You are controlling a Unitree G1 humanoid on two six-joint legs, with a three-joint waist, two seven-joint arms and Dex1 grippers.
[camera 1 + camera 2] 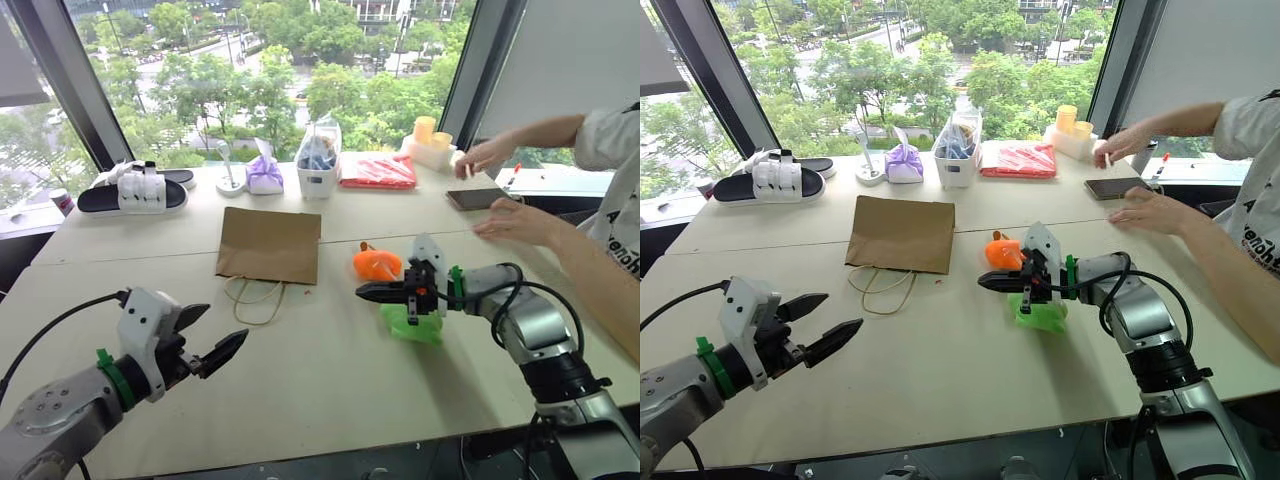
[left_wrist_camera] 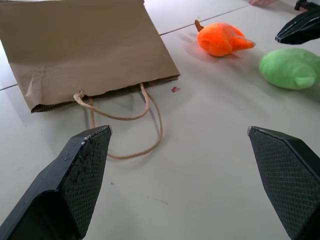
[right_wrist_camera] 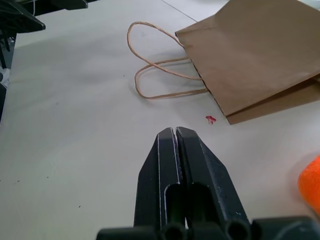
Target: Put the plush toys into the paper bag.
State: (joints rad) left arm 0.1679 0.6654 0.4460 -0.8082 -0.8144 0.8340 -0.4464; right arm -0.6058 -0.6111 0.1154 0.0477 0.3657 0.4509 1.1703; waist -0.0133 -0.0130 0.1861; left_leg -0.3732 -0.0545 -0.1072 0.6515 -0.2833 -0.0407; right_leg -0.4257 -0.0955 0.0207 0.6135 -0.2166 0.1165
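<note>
At the lower left of the head view, nearest the camera, the left gripper (image 1: 212, 335) hangs above bare table (image 1: 330, 400) with its fingers spread wide, grasping nothing. Right of centre, the right gripper (image 1: 363, 291) is pinched tight and empty, hovering over the lime green plush toy (image 1: 415, 326), with the orange plush toy (image 1: 376, 264) just beyond it. Both look light, soft and squashy; pinching each across its rounded middle should do. The paper bag (image 1: 268, 244) lies flat at centre, its long axis across the frame, mouth and handles (image 1: 252, 298) toward the camera. The mouth seems shut, though I cannot be sure.
</note>
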